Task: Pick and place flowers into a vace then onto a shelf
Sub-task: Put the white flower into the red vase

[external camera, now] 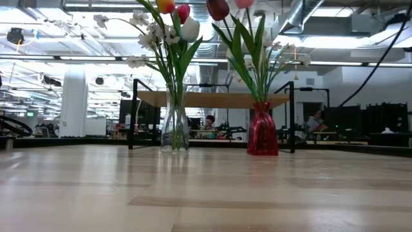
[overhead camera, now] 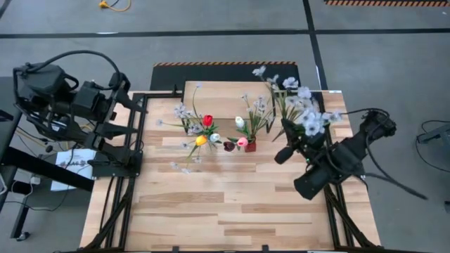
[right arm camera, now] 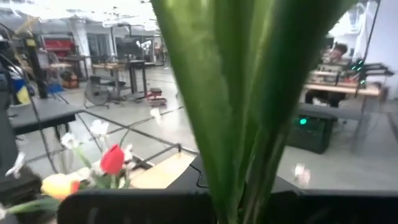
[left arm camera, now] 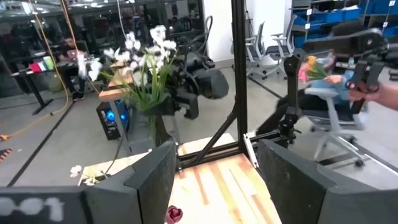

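My right gripper (overhead camera: 304,133), over the table's (overhead camera: 232,204) right side, is pinched tight on a flower bunch (overhead camera: 302,105). My left gripper (left arm camera: 214,180), fingers spread and empty, waits off the left edge. A clear vase (external camera: 174,122) and a red vase (external camera: 262,129) of flowers stand before the shelf (external camera: 212,99).

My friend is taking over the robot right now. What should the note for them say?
Right pincer: shut on a bunch of white flowers, lifted over the table's far right.
Left pincer: open, empty, parked at the far left edge.
Done: clear vase and red vase stand filled mid-table, in front of the shelf.
Left: place the held bunch, then put the vases on the shelf.
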Available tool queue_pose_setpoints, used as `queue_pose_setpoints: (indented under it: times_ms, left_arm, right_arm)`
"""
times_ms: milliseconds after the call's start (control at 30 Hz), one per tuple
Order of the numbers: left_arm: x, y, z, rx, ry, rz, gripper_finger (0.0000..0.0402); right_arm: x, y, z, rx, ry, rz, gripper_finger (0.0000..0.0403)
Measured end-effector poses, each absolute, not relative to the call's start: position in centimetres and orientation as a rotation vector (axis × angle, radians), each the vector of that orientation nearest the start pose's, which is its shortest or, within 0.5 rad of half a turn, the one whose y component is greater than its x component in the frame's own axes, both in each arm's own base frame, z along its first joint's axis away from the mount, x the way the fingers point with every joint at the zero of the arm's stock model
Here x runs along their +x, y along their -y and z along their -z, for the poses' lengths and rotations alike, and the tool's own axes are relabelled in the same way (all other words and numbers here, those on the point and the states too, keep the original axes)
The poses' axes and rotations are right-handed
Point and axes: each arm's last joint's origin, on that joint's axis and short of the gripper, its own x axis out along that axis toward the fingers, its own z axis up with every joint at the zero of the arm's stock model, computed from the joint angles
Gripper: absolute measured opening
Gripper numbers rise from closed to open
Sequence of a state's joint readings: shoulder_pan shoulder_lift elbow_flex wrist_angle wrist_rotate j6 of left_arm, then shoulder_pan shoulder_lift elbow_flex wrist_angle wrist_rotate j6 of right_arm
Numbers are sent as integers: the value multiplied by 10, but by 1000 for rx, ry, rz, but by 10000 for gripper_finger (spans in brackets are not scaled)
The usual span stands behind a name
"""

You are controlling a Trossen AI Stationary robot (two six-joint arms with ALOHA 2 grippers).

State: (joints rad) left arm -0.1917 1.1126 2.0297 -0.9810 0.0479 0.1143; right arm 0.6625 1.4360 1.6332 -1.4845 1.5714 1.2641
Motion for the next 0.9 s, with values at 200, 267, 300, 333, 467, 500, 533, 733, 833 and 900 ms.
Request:
queue_pose_setpoints:
  times_ms: [200,267,300,333,467,500,533,733,833,900]
  left_arm:
    - [104,21,-565,113,-47,238,219]
    - [107,22,-565,109,-44,237,219]
    - [107,22,-566,108,-35,234,219]
    - [108,22,-566,108,-34,233,219]
    - [109,22,-568,106,-15,229,219]
    - [110,22,-568,106,-14,223,219]
    - [110,22,-568,107,-16,214,219]
    - [110,21,-568,108,-17,178,219]
    - [110,21,-568,108,-18,178,219]
    - [110,21,-568,108,-18,178,219]
  right_arm:
    - [192,-114,-351,65,30,904,0]
    - [188,-110,-336,88,41,905,0]
    - [185,-108,-328,98,46,907,0]
    - [183,-105,-322,107,51,913,0]
    - [182,-96,-301,143,72,942,0]
    - [183,-94,-297,150,76,950,0]
    - [184,-93,-295,151,78,960,0]
    - [193,-87,-290,114,63,1010,0]
    - [193,-85,-292,108,60,1017,0]
    - [192,-87,-300,95,51,1004,0]
